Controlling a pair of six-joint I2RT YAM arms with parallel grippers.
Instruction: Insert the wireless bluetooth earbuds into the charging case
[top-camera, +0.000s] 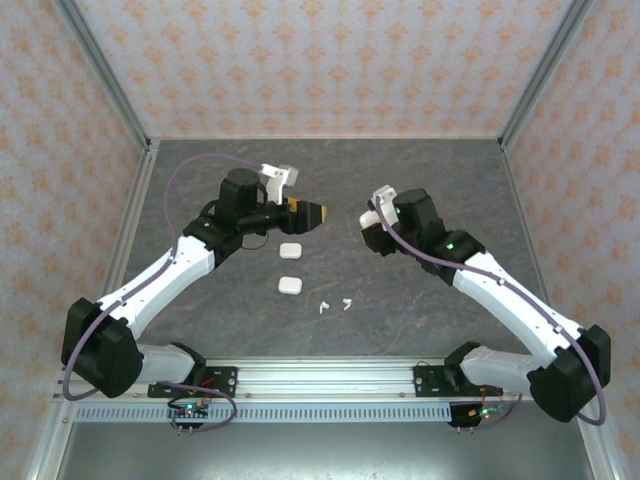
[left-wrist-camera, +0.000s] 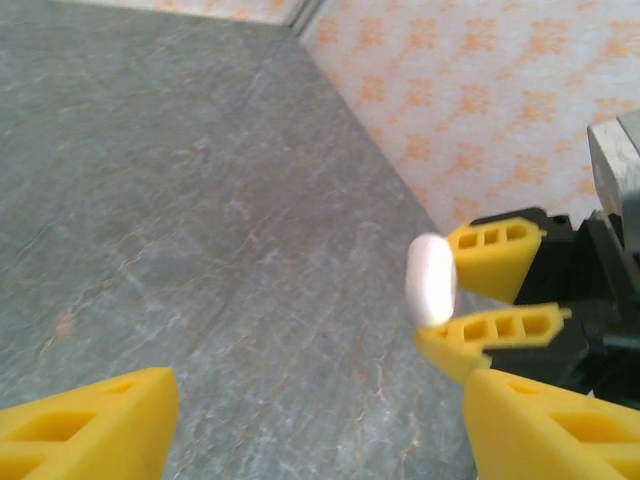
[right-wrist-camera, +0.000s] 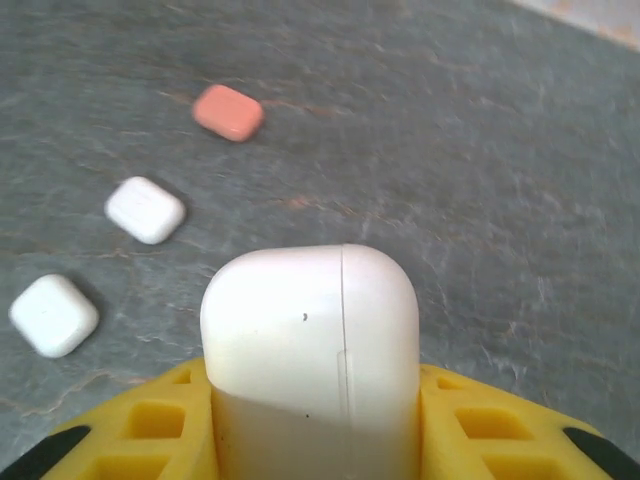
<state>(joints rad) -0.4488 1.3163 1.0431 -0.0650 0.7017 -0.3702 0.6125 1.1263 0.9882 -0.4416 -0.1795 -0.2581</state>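
Charging cases: four.
- White: three. First white case (top-camera: 291, 249) mid-table (top-camera: 450, 170); second white case (top-camera: 290, 286) just nearer; third white case (right-wrist-camera: 310, 340) clamped in right gripper (top-camera: 372, 224).
- Pink: one. Salmon-pink case (right-wrist-camera: 228, 112) in line with the two lying white ones, on far side.

Earbuds: two, both white, near side of cases, slightly right. Left earbud (top-camera: 323, 306), right earbud (top-camera: 347, 303), close together, not touching.

Arms: two. Grippers: two. Left gripper (top-camera: 318, 213) has fingers spread, nothing between.

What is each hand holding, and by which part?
The right hand grips a white case by its near end; the left hand is open and empty.
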